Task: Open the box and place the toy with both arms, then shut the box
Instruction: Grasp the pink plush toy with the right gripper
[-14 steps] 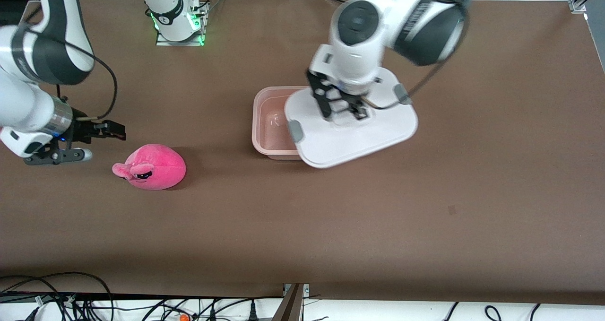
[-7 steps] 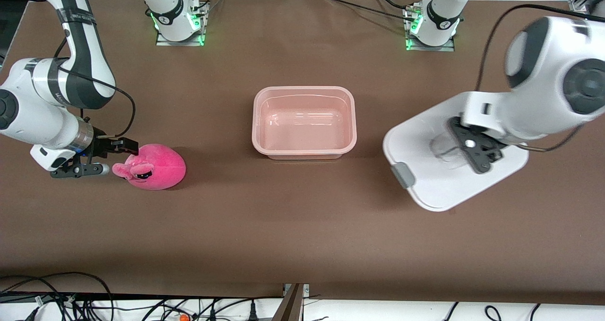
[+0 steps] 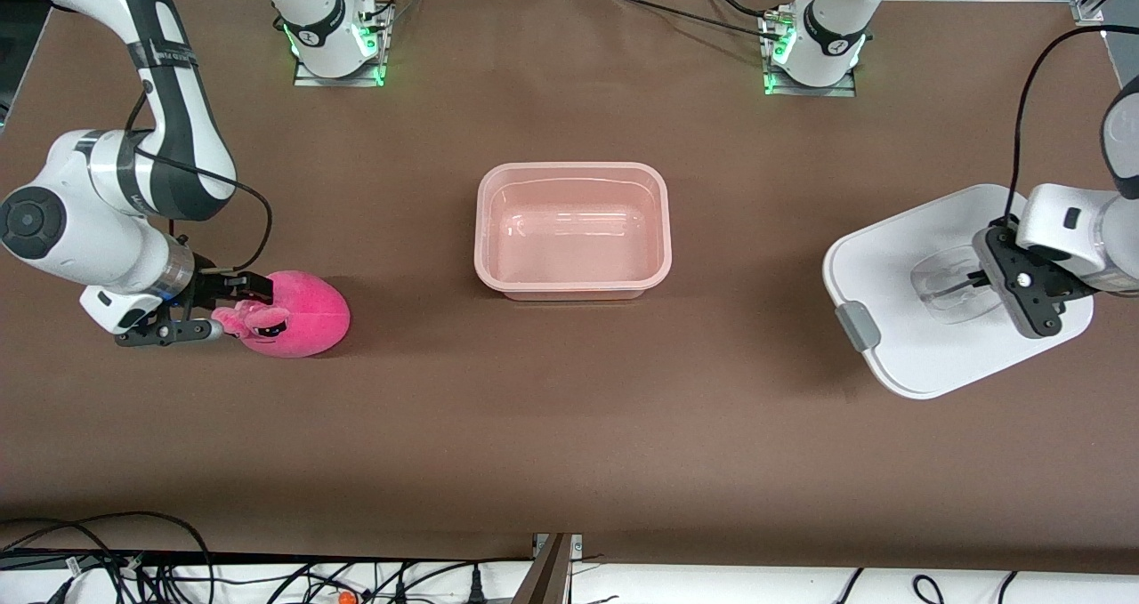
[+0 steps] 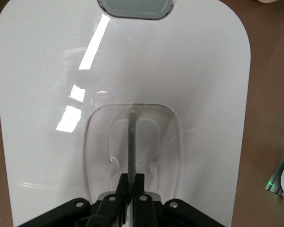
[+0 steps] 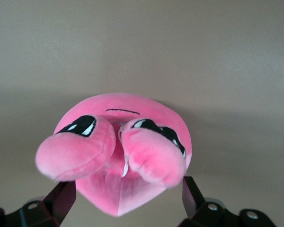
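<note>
Lid (image 3: 925, 319) is off the tub (image 3: 572, 230) now. A sec ago the left arm had it lifted half over the tub; half a sec ago it was swinging toward the left arm's end of the surface (image 3: 569, 426); now it's farther out that way, well apart from the tub, w/ one grey clip (image 3: 859, 326) showing on its edge. The lid is still held well above the surface. Left gripper (image 4: 130, 187) has its fingers pinched together on the thin bar of the clear recessed handle (image 4: 132, 151).

Tub sits mid-surface, open, nothing inside.

Right gripper (image 3: 233, 306) has come in too: was near the plush toy (image 3: 298, 315), then just beside it, now at its eared end. In the right wrist view the fingers (image 5: 61, 201) are spread wide, one each side of the toy (image 5: 120, 151), not visibly pressing it. Toy lies toward the right arm's end, somewhat nearer the front camera than the tub.

Meaning: opening step looks about done and the tub is clear to load. Next is likely closing on the toy; soft plush, so it'll squash and the grip should go across the body, not just the ears.
</note>
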You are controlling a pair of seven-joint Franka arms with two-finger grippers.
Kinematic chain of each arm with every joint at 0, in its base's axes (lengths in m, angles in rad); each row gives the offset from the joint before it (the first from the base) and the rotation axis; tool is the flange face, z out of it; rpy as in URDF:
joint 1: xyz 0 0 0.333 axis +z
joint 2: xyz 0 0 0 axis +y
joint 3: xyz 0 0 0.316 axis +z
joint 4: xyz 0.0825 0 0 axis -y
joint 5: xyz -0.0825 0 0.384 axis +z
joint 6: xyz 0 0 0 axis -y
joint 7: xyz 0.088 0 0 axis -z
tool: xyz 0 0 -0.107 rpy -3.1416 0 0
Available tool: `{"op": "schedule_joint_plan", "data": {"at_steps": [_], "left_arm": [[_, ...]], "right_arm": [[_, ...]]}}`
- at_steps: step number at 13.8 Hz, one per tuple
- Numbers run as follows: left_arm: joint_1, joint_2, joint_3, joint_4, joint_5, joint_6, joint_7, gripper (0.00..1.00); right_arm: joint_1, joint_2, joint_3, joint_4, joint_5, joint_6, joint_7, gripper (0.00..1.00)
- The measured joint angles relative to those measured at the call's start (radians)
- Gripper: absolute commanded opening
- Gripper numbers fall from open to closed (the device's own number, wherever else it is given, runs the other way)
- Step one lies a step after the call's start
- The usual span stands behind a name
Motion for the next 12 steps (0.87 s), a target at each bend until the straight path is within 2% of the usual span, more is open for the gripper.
{"op": "schedule_joint_plan", "data": {"at_steps": [4,7,8,9,10,12], "left_arm": [[0.002,0.009,-0.014,0.0,0.0,0.0,0.005,0.0],[0.002,0.011,-0.015,-0.001,0.0,0.0,0.009,0.0],[0.002,0.012,-0.015,-0.002,0.0,-0.001,0.011,0.0],[0.002,0.012,-0.016,-0.004,0.0,-0.001,0.013,0.0],[0.002,0.012,-0.016,-0.006,0.0,-0.001,0.014,0.0],[0.002,0.012,-0.016,-0.007,0.0,-0.001,0.016,0.0]], "right_arm": [[0.0,0.011,0.002,-0.061,0.0,0.089,0.0,0.63],[0.0,0.01,0.004,-0.071,0.001,0.102,0.0,0.26],[0.0,0.009,0.004,-0.071,0.001,0.102,0.0,0.19],[0.0,0.009,0.004,-0.071,0.001,0.102,-0.003,0.07],[0.0,0.008,0.005,-0.07,0.001,0.102,-0.013,0.0],[0.001,0.006,0.008,-0.063,0.001,0.095,-0.046,0.0]]}}
